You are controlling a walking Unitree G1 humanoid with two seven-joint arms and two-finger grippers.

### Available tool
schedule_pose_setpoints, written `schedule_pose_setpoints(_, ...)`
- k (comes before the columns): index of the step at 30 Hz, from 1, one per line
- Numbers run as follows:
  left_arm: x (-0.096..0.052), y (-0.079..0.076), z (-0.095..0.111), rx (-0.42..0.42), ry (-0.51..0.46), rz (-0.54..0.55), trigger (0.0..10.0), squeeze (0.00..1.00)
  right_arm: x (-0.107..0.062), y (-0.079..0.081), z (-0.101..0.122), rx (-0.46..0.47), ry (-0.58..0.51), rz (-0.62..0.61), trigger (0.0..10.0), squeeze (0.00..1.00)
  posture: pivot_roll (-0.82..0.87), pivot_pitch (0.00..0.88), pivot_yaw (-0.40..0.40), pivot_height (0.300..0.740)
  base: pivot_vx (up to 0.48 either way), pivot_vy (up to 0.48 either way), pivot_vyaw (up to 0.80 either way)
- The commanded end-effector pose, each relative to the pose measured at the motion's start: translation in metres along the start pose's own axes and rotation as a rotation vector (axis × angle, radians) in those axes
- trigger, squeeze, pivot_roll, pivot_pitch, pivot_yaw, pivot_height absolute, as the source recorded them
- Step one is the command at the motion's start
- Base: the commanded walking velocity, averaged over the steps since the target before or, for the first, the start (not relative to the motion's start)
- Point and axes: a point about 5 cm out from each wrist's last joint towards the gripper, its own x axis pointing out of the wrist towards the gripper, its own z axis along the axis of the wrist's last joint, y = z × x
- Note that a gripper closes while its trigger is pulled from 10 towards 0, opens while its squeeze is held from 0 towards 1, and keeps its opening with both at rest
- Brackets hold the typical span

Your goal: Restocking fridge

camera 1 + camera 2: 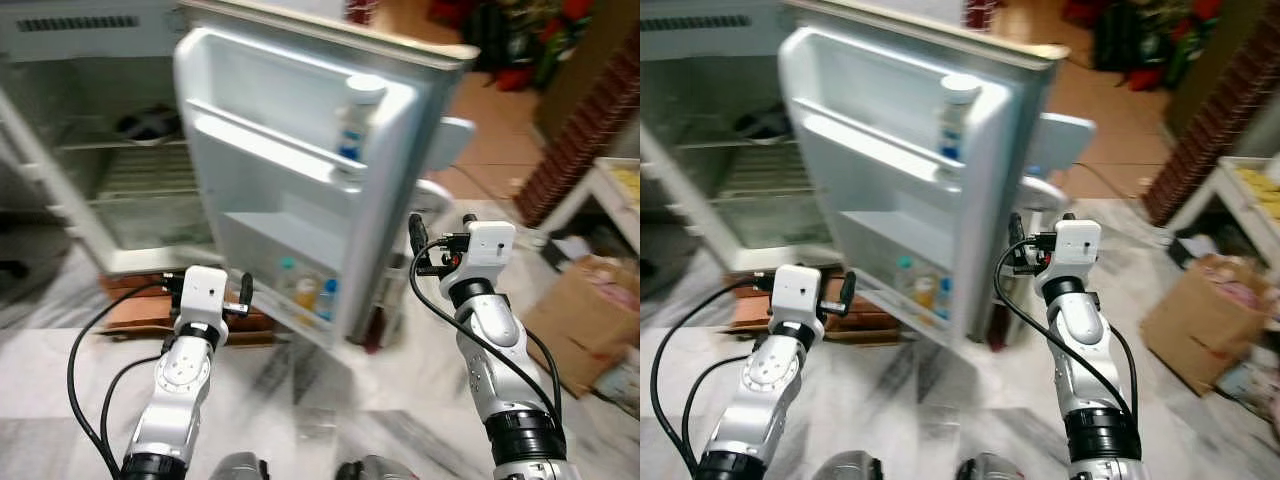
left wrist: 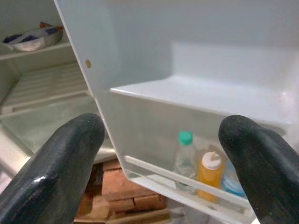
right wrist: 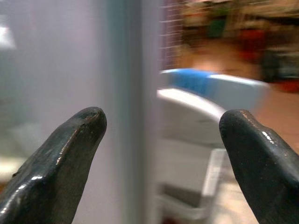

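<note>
The fridge door (image 1: 300,170) stood swung wide open, its inner side facing the robot, with the open fridge cabinet (image 1: 110,170) behind it on the robot's left. The upper door rack held a tall white-capped bottle (image 1: 357,120); the bottom door shelf (image 1: 300,300) carried a green-capped clear bottle (image 2: 185,154), an orange bottle (image 2: 209,172) and something blue just beside it. The left gripper (image 1: 238,297) was raised in front of that bottom shelf, its fingers (image 2: 60,163) spread apart and holding nothing, pointing straight toward the shelf, whose long axis ran across the line of the fingers. The right gripper (image 1: 418,240) hovered near the door's free edge (image 3: 124,112), fingers likewise apart and empty, with the edge standing upright between them in the wrist view, which was blurred. Neither gripper carried an item to stock, so the restocking itself looked not yet begun. A cardboard box (image 1: 580,320) sat on the floor to the robot's right. The left arm seemed the nearer one to the door shelves, the right to the door edge.
</note>
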Motion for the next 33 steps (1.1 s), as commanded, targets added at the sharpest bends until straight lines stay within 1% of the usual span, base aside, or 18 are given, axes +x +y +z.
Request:
schedule_pose_setpoints(1, -0.001, 0.004, -0.002, 0.004, 0.010, 0.015, 10.0, 0.00, 0.005, 0.017, 0.007, -0.044, -0.025, 0.135, 10.0, 0.00, 0.07, 0.046, -0.020, 0.740, 0.000, -0.439, 0.76)
schedule_pose_setpoints(3, -0.001, 0.004, -0.002, 0.005, 0.010, 0.016, 10.0, 0.00, 0.006, 0.018, 0.008, -0.094, -0.031, 0.161, 10.0, 0.00, 0.07, 0.046, -0.021, 0.740, 0.000, -0.433, 0.76)
schedule_pose_setpoints(7, -0.001, 0.003, -0.002, 0.005, 0.010, 0.017, 10.0, 0.00, 0.011, 0.017, 0.011, -0.136, -0.041, 0.174, 10.0, 0.00, 0.07, 0.049, -0.020, 0.740, 0.000, -0.390, 0.76)
schedule_pose_setpoints(11, -0.001, 0.003, -0.002, -0.007, 0.008, 0.018, 10.0, 0.00, 0.019, 0.014, 0.017, -0.166, -0.062, 0.181, 10.0, 0.00, 0.07, 0.051, -0.018, 0.740, 0.000, 0.000, 0.77)
schedule_pose_setpoints(15, -0.002, 0.004, -0.002, -0.007, 0.005, 0.020, 10.0, 0.00, 0.024, 0.016, 0.021, -0.194, -0.076, 0.186, 10.0, 0.00, 0.07, 0.053, -0.018, 0.740, 0.000, 0.000, 0.77)
schedule_pose_setpoints(16, -0.002, 0.006, 0.001, -0.019, -0.011, 0.029, 10.0, 0.00, 0.033, 0.019, 0.026, -0.228, -0.086, 0.179, 10.0, 0.00, 0.08, 0.055, -0.018, 0.740, 0.000, 0.000, 0.77)
schedule_pose_setpoints(18, -0.002, 0.006, 0.001, -0.021, -0.013, 0.029, 10.0, 0.00, 0.034, 0.019, 0.026, -0.228, -0.087, 0.178, 10.0, 0.00, 0.08, 0.055, -0.018, 0.740, 0.000, 0.000, 0.77)
schedule_pose_setpoints(23, -0.004, 0.010, 0.000, -0.001, -0.006, 0.043, 10.0, 0.00, 0.047, 0.024, 0.028, -0.227, -0.093, 0.131, 10.0, 0.00, 0.10, 0.057, -0.022, 0.740, 0.000, 0.000, 0.75)
schedule_pose_setpoints(24, -0.004, 0.010, 0.000, -0.001, -0.006, 0.043, 10.0, 0.00, 0.047, 0.024, 0.028, -0.227, -0.093, 0.131, 10.0, 0.00, 0.10, 0.057, -0.022, 0.740, 0.000, 0.000, 0.67)
schedule_pose_setpoints(25, -0.006, 0.012, -0.002, 0.006, 0.001, 0.045, 10.0, 0.00, 0.052, 0.025, 0.030, -0.238, -0.093, 0.093, 10.0, 0.00, 0.10, 0.059, -0.023, 0.740, 0.000, 0.000, 0.00)
schedule_pose_setpoints(27, -0.007, 0.012, -0.003, 0.008, 0.006, 0.046, 10.0, 0.00, 0.055, 0.023, 0.032, -0.249, -0.089, 0.050, 10.0, 0.00, 0.10, 0.059, -0.023, 0.740, 0.000, 0.000, 0.00)
schedule_pose_setpoints(28, -0.007, 0.012, -0.003, 0.008, 0.006, 0.046, 10.0, 0.00, 0.055, 0.023, 0.032, -0.249, -0.089, 0.050, 10.0, 0.00, 0.10, 0.059, -0.023, 0.740, 0.000, 0.000, 0.00)
schedule_pose_setpoints(30, -0.008, 0.012, -0.003, 0.009, 0.008, 0.045, 10.0, 0.00, 0.059, 0.016, 0.034, -0.216, -0.079, -0.032, 10.0, 0.00, 0.11, 0.059, -0.023, 0.740, 0.000, 0.000, 0.00)
schedule_pose_setpoints(31, -0.008, 0.012, -0.003, 0.009, 0.008, 0.045, 10.0, 0.00, 0.059, 0.016, 0.034, -0.216, -0.079, -0.032, 10.0, 0.00, 0.11, 0.059, -0.023, 0.740, 0.000, 0.000, 0.00)
schedule_pose_setpoints(33, -0.009, 0.012, -0.003, 0.014, 0.002, 0.035, 10.0, 0.00, 0.060, 0.009, 0.035, -0.194, -0.078, -0.088, 10.0, 0.00, 0.10, 0.060, -0.023, 0.740, 0.000, 0.000, 0.00)
